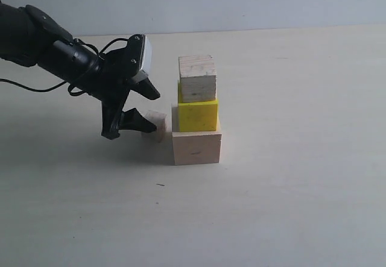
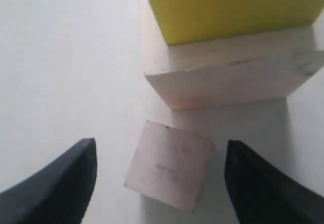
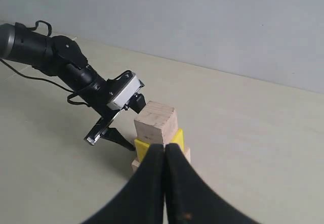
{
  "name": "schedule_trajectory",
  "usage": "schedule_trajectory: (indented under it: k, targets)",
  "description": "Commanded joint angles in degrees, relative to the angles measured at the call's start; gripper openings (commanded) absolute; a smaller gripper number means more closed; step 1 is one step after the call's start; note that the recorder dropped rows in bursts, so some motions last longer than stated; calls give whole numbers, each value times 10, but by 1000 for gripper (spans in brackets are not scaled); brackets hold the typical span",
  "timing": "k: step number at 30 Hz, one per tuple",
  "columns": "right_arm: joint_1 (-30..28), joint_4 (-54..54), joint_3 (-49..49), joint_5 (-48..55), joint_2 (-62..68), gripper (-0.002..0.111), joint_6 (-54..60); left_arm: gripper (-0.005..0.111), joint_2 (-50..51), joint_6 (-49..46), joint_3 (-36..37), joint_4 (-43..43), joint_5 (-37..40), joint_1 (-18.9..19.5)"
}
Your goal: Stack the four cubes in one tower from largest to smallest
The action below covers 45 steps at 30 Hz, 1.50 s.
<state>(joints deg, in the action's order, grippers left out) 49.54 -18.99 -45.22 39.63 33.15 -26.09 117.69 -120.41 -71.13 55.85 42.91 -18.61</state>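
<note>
Pale, bare worktop [image 1: 289, 207] runs out on every side under a plain grey wall, and near its middle stands the part-built tower: the large pale-wood cube [image 1: 196, 148] at the bottom, the yellow cube [image 1: 198, 115] on it, and the medium pale-wood cube [image 1: 198, 78] on top, sitting a little askew. Only the small pale-wood cube [image 2: 169, 166] is not yet on. It rests on the worktop just left of the large cube's foot, close to it but, as far as I can tell, not touching. My left pincer [image 1: 132, 129] hangs low over it with its jaws spread wide, holding nothing. In my left wrist view one finger shows on each side of the small cube with open worktop between finger and wood on both sides. What the coming grasp turns on, I judge, is the cube's angle: it sits twisted to the line between my fingers, so they would meet corners before flat faces unless I turn my wrist, or else accept that closing will swing the cube square. One corner also points toward the large cube, so the tower side is tight. My right pincer [image 3: 165, 153] is pressed shut and empty, held back and above the tower, so the left is plainly the nearer.
</note>
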Motion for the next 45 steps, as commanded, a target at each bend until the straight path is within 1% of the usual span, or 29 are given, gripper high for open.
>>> schedule_trajectory:
  k: [1,11,33,45]
  targets:
    - [-2,-2,3,-3,-3,0,0,69,11,3,-3,-5,9,-3]
    - [-2,-2,3,-3,-3,0,0,69,17,3,-3,8,11,-3]
    - [-2,2,3,-3,-3,0,0,69,17,3,-3,7,13,-3]
    - [-2,8,3,-3,-3,0,0,69,47,3,-3,8,11,-3]
